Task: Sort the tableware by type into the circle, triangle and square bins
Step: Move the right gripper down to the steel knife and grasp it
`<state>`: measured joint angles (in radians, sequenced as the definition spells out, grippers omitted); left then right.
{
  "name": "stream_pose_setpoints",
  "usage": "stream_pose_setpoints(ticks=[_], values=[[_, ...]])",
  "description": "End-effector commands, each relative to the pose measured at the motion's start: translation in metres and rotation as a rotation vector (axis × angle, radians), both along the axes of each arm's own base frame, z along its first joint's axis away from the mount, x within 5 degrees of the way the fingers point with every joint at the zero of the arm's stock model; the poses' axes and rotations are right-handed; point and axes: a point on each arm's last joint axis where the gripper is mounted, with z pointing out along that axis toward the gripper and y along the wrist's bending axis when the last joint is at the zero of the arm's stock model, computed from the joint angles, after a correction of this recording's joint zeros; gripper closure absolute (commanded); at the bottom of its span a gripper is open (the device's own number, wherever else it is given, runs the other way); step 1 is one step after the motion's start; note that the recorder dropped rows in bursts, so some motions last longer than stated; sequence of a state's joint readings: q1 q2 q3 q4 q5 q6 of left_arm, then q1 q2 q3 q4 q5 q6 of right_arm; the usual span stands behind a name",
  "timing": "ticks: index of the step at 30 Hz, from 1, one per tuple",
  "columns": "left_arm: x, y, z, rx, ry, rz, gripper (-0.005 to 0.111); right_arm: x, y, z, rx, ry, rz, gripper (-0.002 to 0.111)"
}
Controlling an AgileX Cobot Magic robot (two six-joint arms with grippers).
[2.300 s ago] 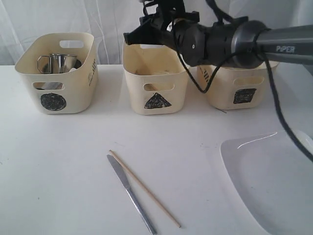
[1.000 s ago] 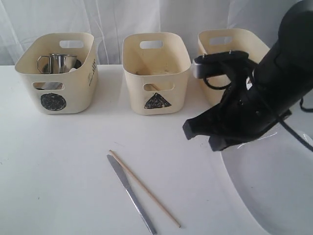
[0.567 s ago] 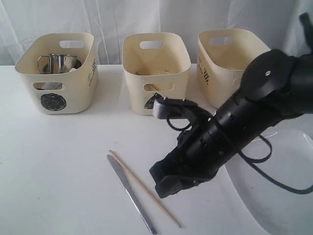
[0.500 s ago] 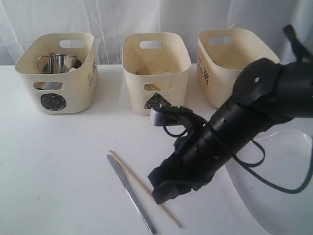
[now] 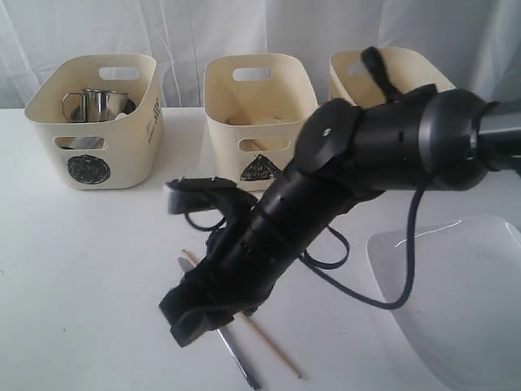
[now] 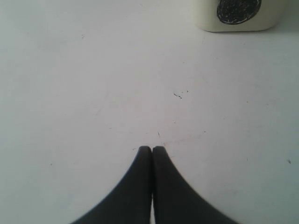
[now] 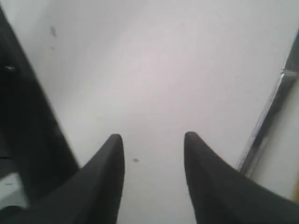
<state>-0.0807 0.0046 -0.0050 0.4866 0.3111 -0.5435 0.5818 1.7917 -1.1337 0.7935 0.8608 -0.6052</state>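
Observation:
A steel knife point(image 5: 239, 360) and one wooden chopstick point(image 5: 275, 355) lie side by side on the white table, their middles hidden under my right arm. My right gripper point(image 5: 181, 321) has reached across and hangs low just left of them, open and empty point(image 7: 153, 138); the knife point(image 7: 270, 119) runs along the edge of the right wrist view, outside the fingers. A steel mug point(image 5: 98, 104) stands in the circle bin point(image 5: 122, 167). The large white plate point(image 5: 456, 309) lies at the front right. My left gripper point(image 6: 152, 149) is shut over bare table, empty.
The triangle bin point(image 5: 281, 94) stands at the back centre. The square bin point(image 5: 346, 73) at the back right is largely hidden by my right arm. The circle bin's lower wall point(image 6: 205, 18) shows in the left wrist view. A white curtain hangs behind.
My right arm has swung from above the triangle bin down and leftward across the table, ending low beside the knife and chopstick. Knife, chopstick and plate have not moved.

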Motion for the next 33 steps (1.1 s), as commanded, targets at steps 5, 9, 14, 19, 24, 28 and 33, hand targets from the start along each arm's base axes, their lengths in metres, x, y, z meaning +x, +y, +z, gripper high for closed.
stream_pose_setpoints(ticks=[5, 9, 14, 19, 24, 28, 33], values=[[0.0, 0.0, -0.002, -0.001, 0.002, 0.004, 0.107, 0.01, 0.011, -0.036, -0.334, -0.226, -0.105, 0.076], [0.0, 0.0, -0.002, -0.001, 0.002, 0.004, 0.107, 0.009, 0.021, -0.045, -0.345, -0.221, -0.071, 0.076], [0.0, 0.0, -0.002, -0.001, 0.002, 0.004, 0.107, 0.012, 0.024, -0.049, -0.338, -0.228, -0.086, 0.076], [0.0, 0.0, -0.002, -0.001, 0.002, 0.004, 0.107, 0.014, 0.025, -0.058, -0.344, -0.223, -0.088, 0.081], [0.0, 0.0, -0.002, -0.001, 0.002, 0.004, 0.107, 0.015, 0.026, -0.069, -0.363, -0.23, -0.04, 0.09], [0.0, 0.0, -0.002, -0.001, 0.002, 0.004, 0.107, 0.016, 0.022, -0.078, -0.423, -0.247, 0.022, 0.094], [0.0, 0.0, -0.002, -0.001, 0.002, 0.004, 0.107, 0.018, 0.015, -0.086, -0.512, -0.285, 0.113, 0.1]])
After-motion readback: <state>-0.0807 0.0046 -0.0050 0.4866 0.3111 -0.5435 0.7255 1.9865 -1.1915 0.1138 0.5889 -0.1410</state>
